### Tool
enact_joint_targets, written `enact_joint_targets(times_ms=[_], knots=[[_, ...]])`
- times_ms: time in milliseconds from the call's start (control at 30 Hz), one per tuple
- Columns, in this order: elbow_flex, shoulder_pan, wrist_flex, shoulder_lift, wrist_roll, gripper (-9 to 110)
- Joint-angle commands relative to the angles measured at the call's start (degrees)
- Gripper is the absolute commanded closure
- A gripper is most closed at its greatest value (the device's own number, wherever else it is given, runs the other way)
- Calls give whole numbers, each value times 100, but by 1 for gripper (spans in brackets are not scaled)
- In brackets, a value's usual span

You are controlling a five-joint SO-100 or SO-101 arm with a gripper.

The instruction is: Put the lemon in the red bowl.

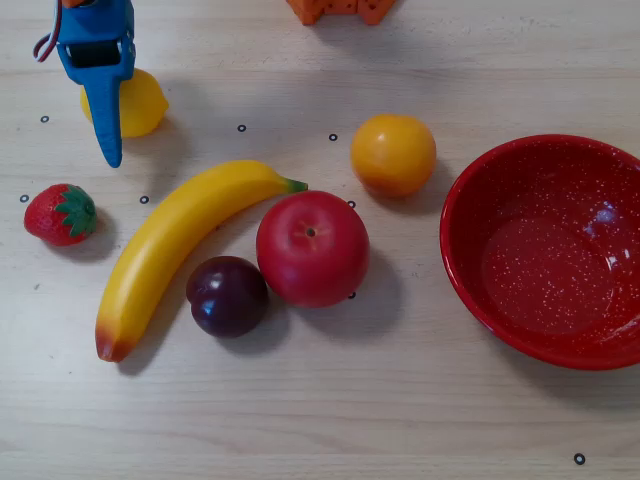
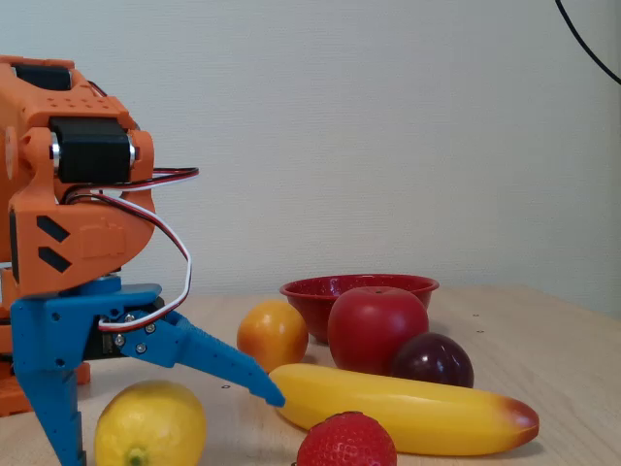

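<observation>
Table [image 1: 330,420] pale wood-look, matt, faint grain. Red bowl [image 1: 470,270] glossy, enamel-like, fine white speckles, bright glare spots inside. Lemon [image 1: 145,105] smooth yellow, slight sheen, looks plastic. Banana [image 1: 165,250] smooth, satin plastic look. Apple [image 1: 312,248] glossy red with highlights. Plum [image 1: 228,295] dark, shiny. Orange fruit [image 1: 392,153] smooth, soft sheen. Strawberry [image 1: 55,215] dimpled, rougher skin. Gripper [image 2: 175,417] matt blue printed plastic; arm body [image 2: 82,223] matt orange plastic, black motor housings.
</observation>
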Motion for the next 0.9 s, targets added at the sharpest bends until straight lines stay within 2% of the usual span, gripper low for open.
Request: enact_joint_targets(times_ms=[0,467,867], knots=[[-308,-62,-18,246,-62,43],[-308,-193,97,316,-35,48],[-290,-246,176,378,-105,61]])
